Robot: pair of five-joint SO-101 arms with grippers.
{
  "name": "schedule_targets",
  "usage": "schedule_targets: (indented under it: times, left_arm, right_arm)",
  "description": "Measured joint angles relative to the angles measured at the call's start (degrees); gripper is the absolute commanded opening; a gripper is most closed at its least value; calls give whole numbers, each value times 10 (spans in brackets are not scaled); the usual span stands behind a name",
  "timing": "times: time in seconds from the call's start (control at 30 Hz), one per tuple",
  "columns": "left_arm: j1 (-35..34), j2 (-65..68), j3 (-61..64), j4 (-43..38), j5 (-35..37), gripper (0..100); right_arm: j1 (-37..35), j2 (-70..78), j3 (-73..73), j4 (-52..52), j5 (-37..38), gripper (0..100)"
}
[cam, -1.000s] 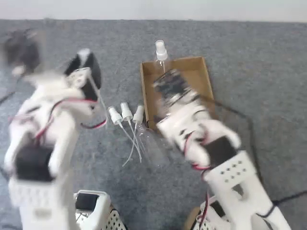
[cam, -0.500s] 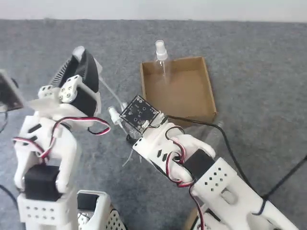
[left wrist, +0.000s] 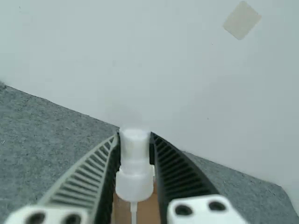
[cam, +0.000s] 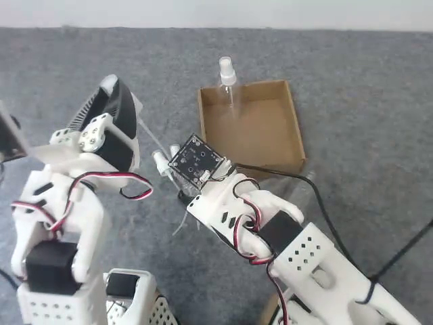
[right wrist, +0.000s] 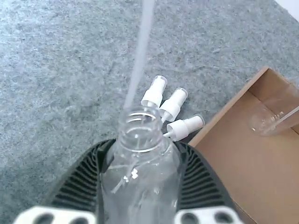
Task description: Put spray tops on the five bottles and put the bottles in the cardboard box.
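Note:
My left gripper [left wrist: 134,140] is shut on a white spray top [left wrist: 134,163], raised off the carpet at the left [cam: 111,88]. Its thin dip tube [cam: 152,139] slants down toward the right arm [cam: 223,203]. My right gripper [right wrist: 142,144] is shut on a clear bottle [right wrist: 140,158] with an open neck. The dip tube [right wrist: 140,46] hangs just above that neck. Three more spray tops [right wrist: 173,109] lie on the carpet beyond the bottle, beside the cardboard box [cam: 287,145]. A clear bottle [right wrist: 268,121] lies in the box, its spray top [cam: 228,73] poking over the far wall.
Grey carpet covers the table. A black cable [cam: 325,210] runs from the right arm past the box's near corner. White arm bases and a perforated white part [cam: 135,298] stand at the near edge.
The right arm swung left from over the box to beside the loose spray tops, then held still. The left arm steadied, and its gripper with the spray top shifted slightly.

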Motion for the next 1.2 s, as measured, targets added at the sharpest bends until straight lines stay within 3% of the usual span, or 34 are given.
schedule_targets:
  times: [0.8,1.2]
  left_arm:
    - [38,0,-1,-35,0,13]
    - [40,1,112,-30,-3,13]
  right_arm:
    - [0,0,0,0,0,6]
    - [4,-1,11,0,0,6]
